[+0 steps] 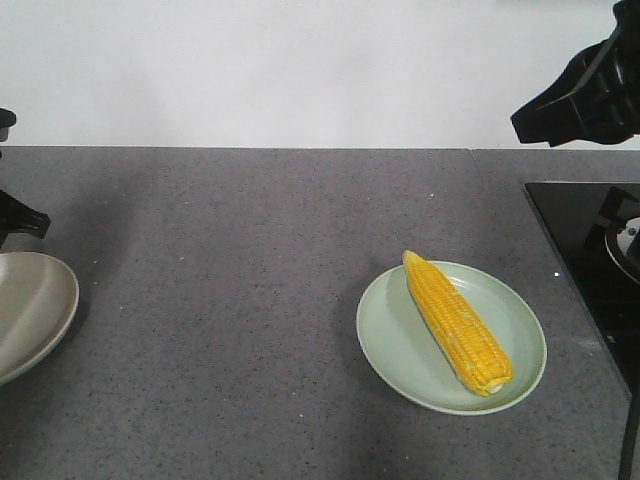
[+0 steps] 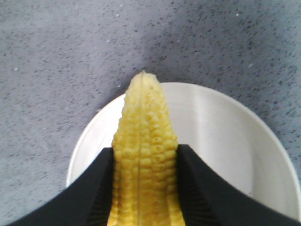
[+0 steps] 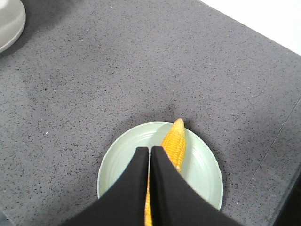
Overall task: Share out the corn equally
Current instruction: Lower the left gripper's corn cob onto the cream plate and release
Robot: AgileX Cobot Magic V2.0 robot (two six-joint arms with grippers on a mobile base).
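Note:
One corn cob (image 2: pixel 146 122), yellow with a pale tip, is clamped between the black fingers of my left gripper (image 2: pixel 146 153) above a white plate (image 2: pixel 221 136). I cannot tell whether the cob touches the plate. In the front view that plate (image 1: pixel 30 310) sits at the left edge and the held cob is out of frame. A second corn cob (image 1: pixel 455 320) lies diagonally on the pale green plate (image 1: pixel 395 350) at centre right. My right gripper (image 3: pixel 150 149) hangs shut and empty above this plate (image 3: pixel 200 174), apart from the cob (image 3: pixel 175 140).
The plates rest on a grey speckled counter (image 1: pixel 250 280). A black cooktop (image 1: pixel 585 240) with a burner is set into its right end. A white wall runs behind the counter.

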